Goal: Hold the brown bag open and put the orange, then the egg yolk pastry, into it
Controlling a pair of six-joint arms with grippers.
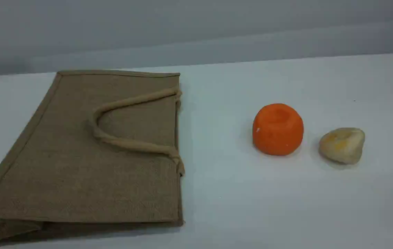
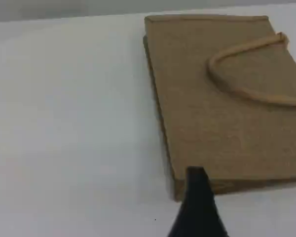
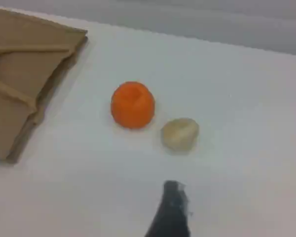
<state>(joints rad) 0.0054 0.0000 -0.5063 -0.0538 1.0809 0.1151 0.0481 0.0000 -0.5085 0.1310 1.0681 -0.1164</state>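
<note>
Scene view is showing the large tan-brown jute tote bag [image 1: 78, 166] lying flat on the left part of the white table [image 1: 234, 193]. One light beige rope-like loop handle [image 1: 134, 144] is resting on its upper face, and both ends of that loop are meeting the bag's right edge, the edge facing the fruit. A folded side panel is showing under the bag's near edge.

Well apart from the bag, to its right, the bright orange roundish fruit [image 1: 278, 129] is sitting upright with its shallow dimple on top. Just beside it, further right and not touching it, the small pale beige pastry lump with yellowish patches [image 1: 342, 145] is resting on the table.

Neither of my arms is appearing in the scene view. In the left wrist view, my left gripper [image 2: 197, 197] is showing one dark fingertip over the near corner of the bag, above bare table, carrying nothing. In the right wrist view, my right gripper [image 3: 172, 202] is showing one dark fingertip over bare table, near the pastry and closer to the camera, also carrying nothing. I am keeping both sets of jaws spread wide.
</note>
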